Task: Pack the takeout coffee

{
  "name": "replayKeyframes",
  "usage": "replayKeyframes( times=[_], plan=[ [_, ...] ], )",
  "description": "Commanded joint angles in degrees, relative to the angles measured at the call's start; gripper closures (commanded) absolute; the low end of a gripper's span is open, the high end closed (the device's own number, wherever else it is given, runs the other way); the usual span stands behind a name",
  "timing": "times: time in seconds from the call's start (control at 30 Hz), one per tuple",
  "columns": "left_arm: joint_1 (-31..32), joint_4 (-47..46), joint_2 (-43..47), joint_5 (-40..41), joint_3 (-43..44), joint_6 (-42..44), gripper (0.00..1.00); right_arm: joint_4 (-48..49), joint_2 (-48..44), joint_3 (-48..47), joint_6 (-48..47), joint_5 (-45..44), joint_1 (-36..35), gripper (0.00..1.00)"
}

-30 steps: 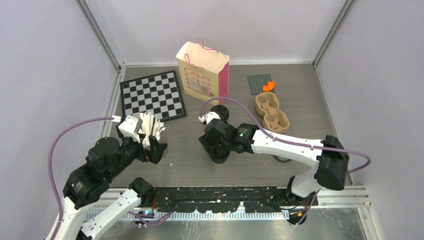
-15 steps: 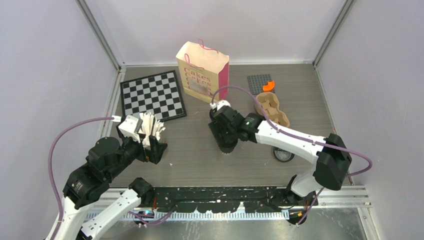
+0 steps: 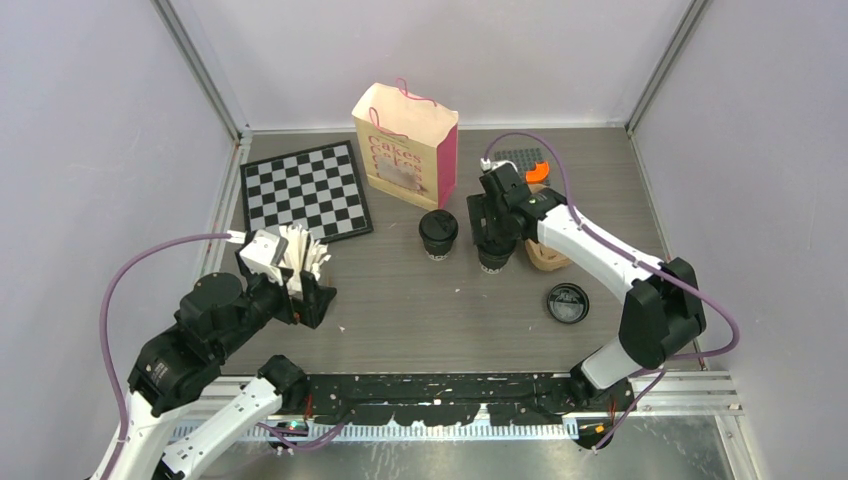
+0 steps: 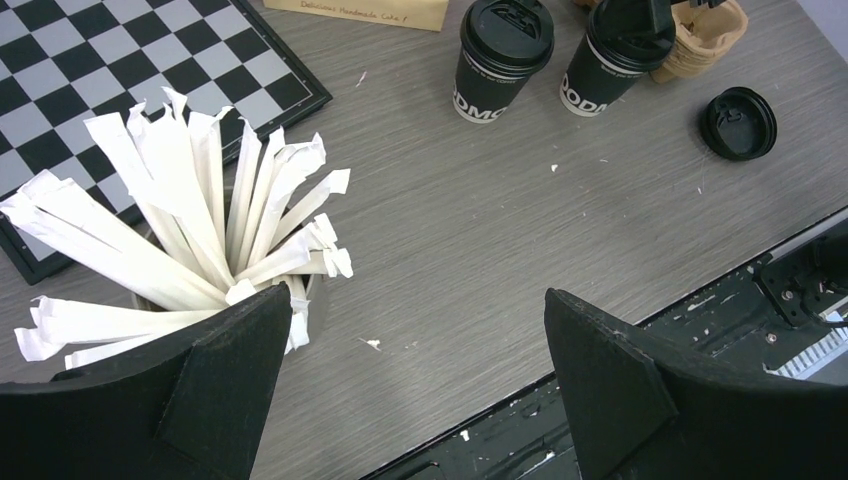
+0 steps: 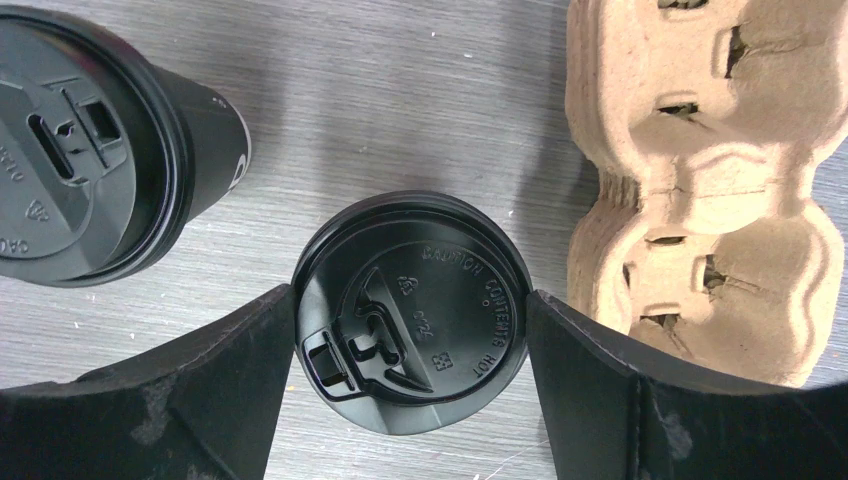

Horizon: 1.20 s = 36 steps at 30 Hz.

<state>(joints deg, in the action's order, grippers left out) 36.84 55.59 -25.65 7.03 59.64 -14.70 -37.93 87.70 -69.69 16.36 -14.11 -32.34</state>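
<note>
Packing was, by my judgement, only at its beginning: both cups already wore their black lids, yet neither sat in the cardboard carrier [image 5: 690,180], whose wells looked empty where I could see them. The right tool [image 5: 408,300] was clenched on the gripped cup [image 5: 420,330], one finger against each side of the lid, just beside the carrier; whether this cup touched the worktop [image 3: 400,300] I could not tell. The free cup [image 3: 437,235] stood near it, in front of the paper bag [image 3: 405,145]. A spare lid [image 3: 567,302] lay apart. The left tool [image 4: 415,300] hung released above the wrapped sticks [image 4: 200,220], grasping nothing. Left to do, I think: seat both cups in the carrier, then perhaps fill the bag.
</note>
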Motion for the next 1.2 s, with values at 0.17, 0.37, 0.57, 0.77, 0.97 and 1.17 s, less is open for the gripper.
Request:
replayKeyframes(
  times=[0.17,0.37,0.57,0.77,0.97,1.17],
  plan=[
    [0.0,-1.6,-0.6,-1.4,0.3,-1.1,0.00,-2.4,0.7,-3.7,-1.4,-1.1,1.8,0.04],
    [0.0,-1.7,-0.6,-1.5,0.3,-1.3,0.00,-4.1,-1.7,-5.4,-1.0,0.3,1.8,0.00],
    [0.0,-1.7,-0.3,-1.6,0.2,-1.5,0.00,-1.0,-4.9,-6.4,-0.2,7.0,0.4,0.00],
    [0.0,-1.5,0.0,-1.5,0.2,-1.6,0.00,4.1,-1.3,-8.8,-4.5,5.6,-5.5,0.01],
    [0.0,-1.4,-0.3,-1.4,0.9,-1.6,0.00,8.3,4.1,-11.2,-9.2,3.0,-9.5,0.00],
    [0.0,-1.2,-0.1,-1.3,1.1,-1.8,0.00,9.0,10.0,-15.1,-11.8,4.8,-10.1,0.00]
  ],
)
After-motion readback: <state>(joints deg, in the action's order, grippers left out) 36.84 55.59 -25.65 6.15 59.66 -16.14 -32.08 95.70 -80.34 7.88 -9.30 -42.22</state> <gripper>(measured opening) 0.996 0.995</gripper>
